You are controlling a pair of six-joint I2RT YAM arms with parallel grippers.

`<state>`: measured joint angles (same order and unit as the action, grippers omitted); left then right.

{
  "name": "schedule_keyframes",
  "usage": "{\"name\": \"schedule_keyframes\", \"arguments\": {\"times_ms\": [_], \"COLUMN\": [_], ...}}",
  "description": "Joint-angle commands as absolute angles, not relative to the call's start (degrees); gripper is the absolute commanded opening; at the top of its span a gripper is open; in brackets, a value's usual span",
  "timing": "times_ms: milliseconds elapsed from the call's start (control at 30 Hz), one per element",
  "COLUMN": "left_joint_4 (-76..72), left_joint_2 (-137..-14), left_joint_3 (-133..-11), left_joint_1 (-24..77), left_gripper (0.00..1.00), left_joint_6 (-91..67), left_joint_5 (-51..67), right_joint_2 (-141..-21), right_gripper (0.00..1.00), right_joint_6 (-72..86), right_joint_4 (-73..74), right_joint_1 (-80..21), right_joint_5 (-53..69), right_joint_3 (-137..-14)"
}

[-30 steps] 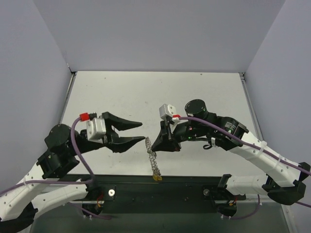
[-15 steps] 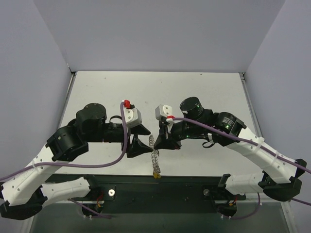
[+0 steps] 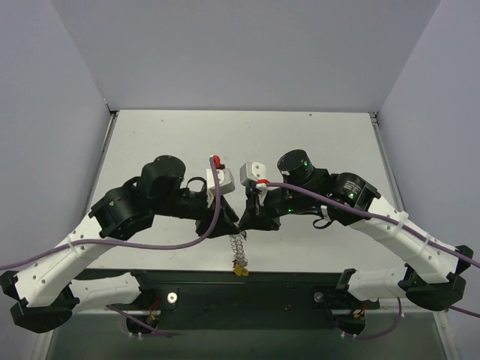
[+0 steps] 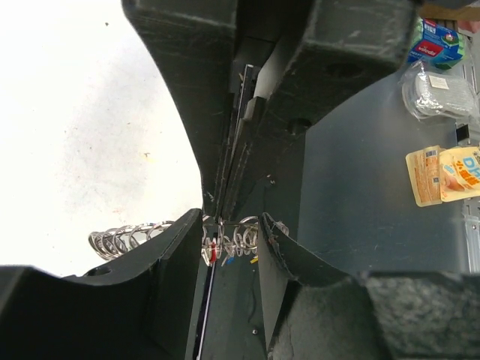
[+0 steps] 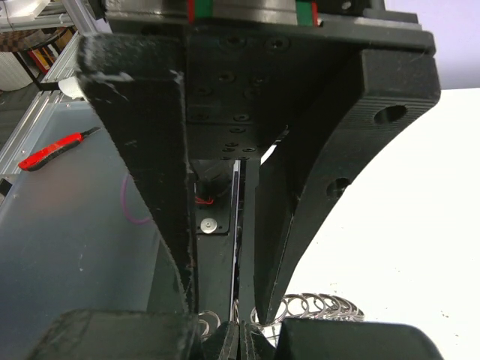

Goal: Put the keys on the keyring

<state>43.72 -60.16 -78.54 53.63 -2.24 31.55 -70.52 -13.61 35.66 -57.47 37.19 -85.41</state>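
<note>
Over the table's [image 3: 315,135] near edge the grippers meet tip to tip. The left gripper [image 3: 227,226] is closing, with a narrow gap filled by the keyring [image 3: 238,246]. The right gripper [image 3: 245,222] pinches its wire, tips almost together and hiding the contact. A yellow key [image 3: 241,271] sits at the ring's near end, and a red key [image 4: 212,253] peeks out. Other keys are indistinct.

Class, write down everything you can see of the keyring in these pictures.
The keyring is a silvery wire coil, spring-like, its loops stretched into a short strand. It runs from the two hands toward the arm bases, with a yellow key at its lower end. Its upper loops sit between the fingers of the right hand, and the closing tips of the left hand meet it there. A small red piece shows among those loops; what it is cannot be told.
</note>
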Motion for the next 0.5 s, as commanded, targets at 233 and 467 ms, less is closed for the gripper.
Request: {"name": "schedule_keyframes", "arguments": {"times_ms": [233, 467], "left_joint_4": [42.7, 41.4], "left_joint_2": [-60.6, -60.4], "left_joint_3": [-76.5, -75.4], "left_joint_1": [52.1, 52.0], "left_gripper": [0.36, 0.24], "left_joint_6": [-0.7, -0.8], "left_joint_5": [33.7, 35.2], "right_joint_2": [-69.4, -69.8], "right_gripper": [0.00, 0.00], "right_joint_6": [-14.2, -14.2], "right_joint_4": [33.8, 33.6], "right_joint_1": [-57.9, -57.7], "right_joint_5": [38.0, 38.1], "right_joint_3": [-87.7, -87.7]}}
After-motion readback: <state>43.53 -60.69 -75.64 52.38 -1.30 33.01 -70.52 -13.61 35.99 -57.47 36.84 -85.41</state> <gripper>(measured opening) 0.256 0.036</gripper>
